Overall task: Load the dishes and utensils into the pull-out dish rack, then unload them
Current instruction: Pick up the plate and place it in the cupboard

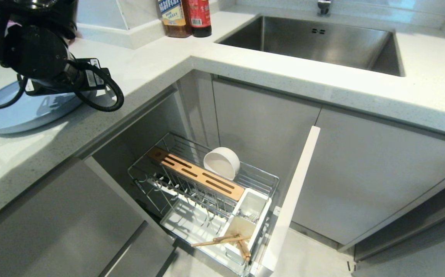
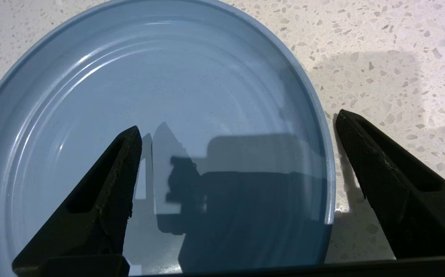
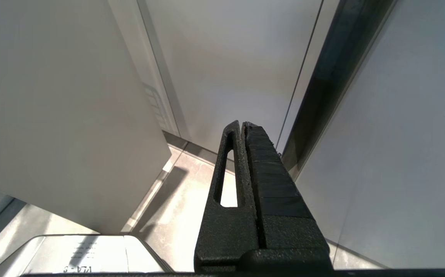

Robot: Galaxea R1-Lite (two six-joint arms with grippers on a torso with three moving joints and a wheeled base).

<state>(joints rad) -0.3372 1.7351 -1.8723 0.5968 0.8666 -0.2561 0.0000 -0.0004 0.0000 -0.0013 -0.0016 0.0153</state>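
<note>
The left gripper point(image 2: 238, 127) hangs spread wide astride the rim of the pale blue plate point(image 2: 138, 96) on the speckled countertop point(image 2: 380, 46), apparently lining up a rim pinch, while the right gripper point(image 3: 243, 125) rests clenched and empty.

Speckled white countertop point(image 1: 138, 73), steel sink point(image 1: 315, 42), grey cabinet doors point(image 1: 368, 177).

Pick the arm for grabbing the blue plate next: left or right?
Left. Its hand hangs open right over the blue plate on the counter, straddling the rim. The right hand is shut, parked by the cabinets.
</note>
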